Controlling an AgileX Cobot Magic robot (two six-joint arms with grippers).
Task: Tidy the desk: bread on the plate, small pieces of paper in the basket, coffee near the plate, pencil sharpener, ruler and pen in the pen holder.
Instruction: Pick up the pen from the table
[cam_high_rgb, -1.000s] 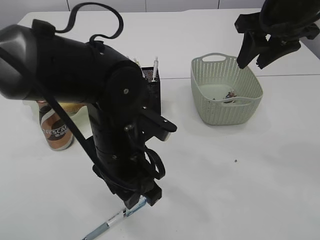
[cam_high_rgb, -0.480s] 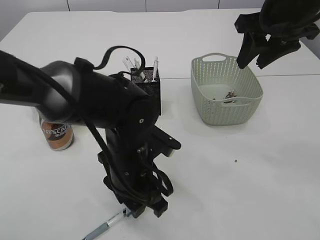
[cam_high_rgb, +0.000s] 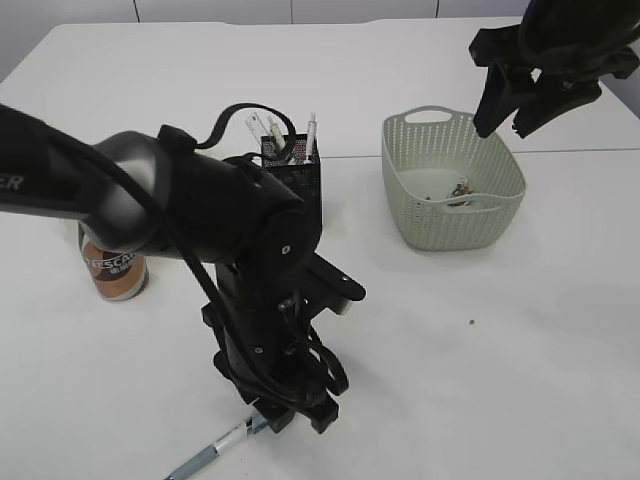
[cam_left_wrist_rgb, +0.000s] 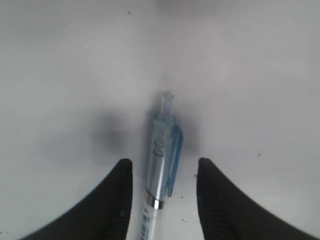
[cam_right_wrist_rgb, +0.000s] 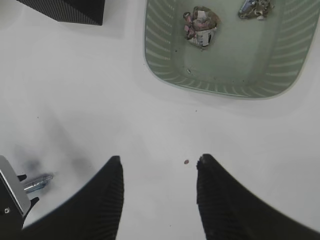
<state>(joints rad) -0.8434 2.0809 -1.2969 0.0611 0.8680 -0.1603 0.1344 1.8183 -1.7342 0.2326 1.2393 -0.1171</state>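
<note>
**Left gripper straddling pen, no grip**

On the white table (cam_high_rgb: 520, 340), exterior view: left arm bent steeply down, its left gripper (cam_high_rgb: 297, 415) at the pen (cam_high_rgb: 215, 447). Right gripper (cam_high_rgb: 505, 125) hangs high over the basket (cam_high_rgb: 452, 180). Coffee can (cam_high_rgb: 115, 270) label partly hidden, still partly readable.

Left wrist view: fingers (cam_left_wrist_rgb: 107, 205) half open, empty, either side of the pen without touching.

Right wrist view: half-open fingers (cam_right_wrist_rgb: 85, 205), empty; paper scraps (cam_right_wrist_rgb: 201, 25) in basket.

clear glossy plastic pen (cam_left_wrist_rgb: 161, 165); matt perforated plastic basket (cam_high_rgb: 497, 215); smooth white table (cam_high_rgb: 520, 350)
</note>
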